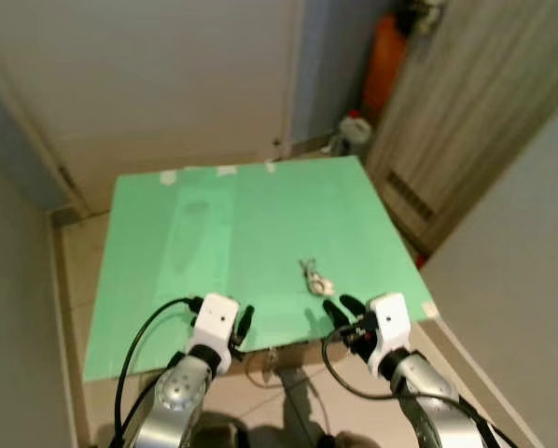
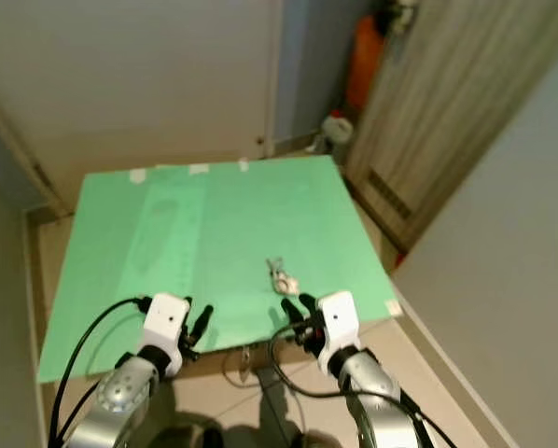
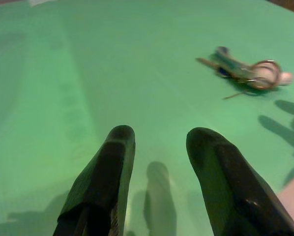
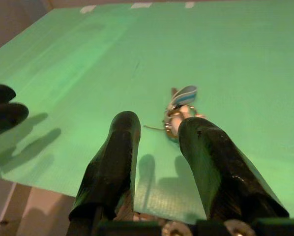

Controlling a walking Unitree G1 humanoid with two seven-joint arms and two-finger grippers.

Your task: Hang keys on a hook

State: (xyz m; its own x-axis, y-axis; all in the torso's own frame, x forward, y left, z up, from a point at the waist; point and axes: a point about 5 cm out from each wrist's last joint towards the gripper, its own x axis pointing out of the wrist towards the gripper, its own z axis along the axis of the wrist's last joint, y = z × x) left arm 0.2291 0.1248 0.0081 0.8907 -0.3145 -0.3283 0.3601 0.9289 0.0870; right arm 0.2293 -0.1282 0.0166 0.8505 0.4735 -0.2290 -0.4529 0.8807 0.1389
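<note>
We're at the reach-for-pickup step: keys (image 1: 314, 278) lie on the green table (image 1: 223, 233), untouched, at about 11 o'clock from our right gripper (image 1: 344, 313), whose fingers are spread and empty. Left gripper (image 1: 242, 324) hovers at the near edge, also released. Next we judge: advance right, close on the key ring.

Green table (image 1: 214, 233) — blue-striped, silvery keys (image 4: 180, 105).

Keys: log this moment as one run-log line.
keys: lying on green table, not gripped | right gripper: open, just short of keys | left gripper: open, over table's near edge
</note>
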